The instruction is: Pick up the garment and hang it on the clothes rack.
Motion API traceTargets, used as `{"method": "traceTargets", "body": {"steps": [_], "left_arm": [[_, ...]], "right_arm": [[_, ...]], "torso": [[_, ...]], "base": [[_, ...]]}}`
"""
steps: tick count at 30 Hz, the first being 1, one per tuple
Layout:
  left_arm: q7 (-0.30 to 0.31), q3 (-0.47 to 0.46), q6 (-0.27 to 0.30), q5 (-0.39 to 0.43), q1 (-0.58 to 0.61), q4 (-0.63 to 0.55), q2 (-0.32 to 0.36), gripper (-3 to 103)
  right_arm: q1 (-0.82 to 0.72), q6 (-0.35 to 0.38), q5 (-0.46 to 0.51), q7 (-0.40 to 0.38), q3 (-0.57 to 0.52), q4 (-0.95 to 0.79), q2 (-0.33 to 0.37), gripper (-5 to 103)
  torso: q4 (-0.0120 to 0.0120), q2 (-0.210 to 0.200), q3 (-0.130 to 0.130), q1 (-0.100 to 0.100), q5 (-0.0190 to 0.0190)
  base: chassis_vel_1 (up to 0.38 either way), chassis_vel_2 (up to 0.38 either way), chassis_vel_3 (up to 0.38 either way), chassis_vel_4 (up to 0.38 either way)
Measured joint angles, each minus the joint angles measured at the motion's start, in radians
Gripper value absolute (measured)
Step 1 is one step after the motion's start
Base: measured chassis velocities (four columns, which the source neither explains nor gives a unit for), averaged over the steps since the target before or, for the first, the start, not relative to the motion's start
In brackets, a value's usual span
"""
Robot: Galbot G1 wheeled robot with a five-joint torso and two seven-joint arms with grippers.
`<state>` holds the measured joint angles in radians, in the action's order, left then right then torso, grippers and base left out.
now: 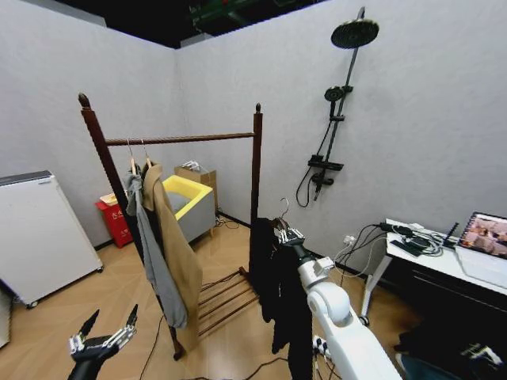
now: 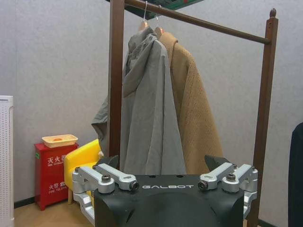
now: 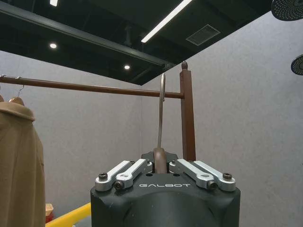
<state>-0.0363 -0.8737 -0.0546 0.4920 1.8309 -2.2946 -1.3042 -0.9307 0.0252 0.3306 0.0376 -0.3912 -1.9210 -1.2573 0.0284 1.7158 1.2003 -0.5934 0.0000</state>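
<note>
The black garment point(image 1: 279, 294) hangs from a brown hanger whose metal hook point(image 3: 162, 108) rises above my right gripper point(image 1: 287, 235). That gripper point(image 3: 160, 163) is shut on the hanger's neck, just right of the clothes rack's right post point(image 1: 256, 178) and below its top bar point(image 1: 182, 138). The bar point(image 3: 94, 88) runs across the right wrist view behind the hook. A grey jacket point(image 1: 154, 257) and a tan coat point(image 1: 181, 257) hang at the bar's left end. My left gripper point(image 1: 103, 339) waits low at the left, open and holding nothing, facing the rack point(image 2: 116, 80).
A white cabinet point(image 1: 40, 236) stands at the left wall. Behind the rack are a red box point(image 1: 116, 222) and a yellow and grey armchair. A shower fixture point(image 1: 337, 119) is on the right wall above a white desk point(image 1: 444, 257) with a laptop. Cables lie on the floor.
</note>
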Motion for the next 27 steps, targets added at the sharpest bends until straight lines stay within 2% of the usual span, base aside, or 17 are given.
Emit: {"method": "traceTargets", "body": {"steps": [5, 12, 15, 17, 18, 19, 21, 25, 27], "left_arm": [[0.0, 0.0, 0.0, 0.0, 0.0, 0.0, 0.0, 100], [0.0, 0.0, 0.0, 0.0, 0.0, 0.0, 0.0, 100], [0.0, 0.0, 0.0, 0.0, 0.0, 0.0, 0.0, 100], [0.0, 0.0, 0.0, 0.0, 0.0, 0.0, 0.0, 100], [0.0, 0.0, 0.0, 0.0, 0.0, 0.0, 0.0, 100], [0.0, 0.0, 0.0, 0.0, 0.0, 0.0, 0.0, 100], [0.0, 0.0, 0.0, 0.0, 0.0, 0.0, 0.0, 100], [0.0, 0.0, 0.0, 0.0, 0.0, 0.0, 0.0, 100], [0.0, 0.0, 0.0, 0.0, 0.0, 0.0, 0.0, 100]], "right_arm": [[-0.002, 0.001, 0.016, 0.003, -0.002, -0.019, 0.006, 9], [0.024, 0.017, 0.094, 0.03, 0.011, -0.08, 0.028, 9], [0.195, 0.035, 0.135, 0.039, 0.06, 0.0, 0.043, 9], [0.195, 0.035, 0.135, 0.039, 0.06, 0.0, 0.043, 9], [0.257, 0.038, 0.151, 0.048, 0.086, 0.033, 0.044, 9], [0.441, 0.045, 0.179, 0.069, 0.184, 0.153, 0.023, 9], [0.569, 0.047, 0.18, 0.069, 0.242, 0.255, -0.009, 9], [0.685, 0.044, 0.172, 0.064, 0.286, 0.369, -0.047, 9], [0.77, 0.034, 0.145, 0.067, 0.315, 0.491, -0.089, 9]], "torso": [[0.0, 0.0, 0.0, 0.0, -0.0001], [0.0001, -0.001, 0.0, -0.001, 0.0], [0.0001, -0.001, 0.0, -0.001, 0.0001], [0.0001, -0.001, 0.0, -0.001, 0.0001], [-0.0003, -0.001, 0.0, -0.001, -0.0003], [-0.0003, 0.0, 0.0, 0.001, -0.0002], [0.0, 0.0, 0.0, 0.001, -0.0001], [-0.0005, 0.0, 0.0, 0.001, -0.0004], [-0.0003, 0.0, 0.0, 0.0, -0.0002]], "base": [[-0.193, 0.188, 0.187, -0.191], [-0.218, 0.212, 0.209, -0.199], [-0.065, 0.081, 0.037, -0.064], [0.0, 0.0, 0.0, 0.0], [0.0, 0.0, 0.0, 0.0], [0.074, -0.061, -0.045, 0.063], [0.037, -0.027, -0.033, 0.031], [0.0, 0.0, 0.0, 0.0], [0.0, 0.0, 0.0, 0.0]]}}
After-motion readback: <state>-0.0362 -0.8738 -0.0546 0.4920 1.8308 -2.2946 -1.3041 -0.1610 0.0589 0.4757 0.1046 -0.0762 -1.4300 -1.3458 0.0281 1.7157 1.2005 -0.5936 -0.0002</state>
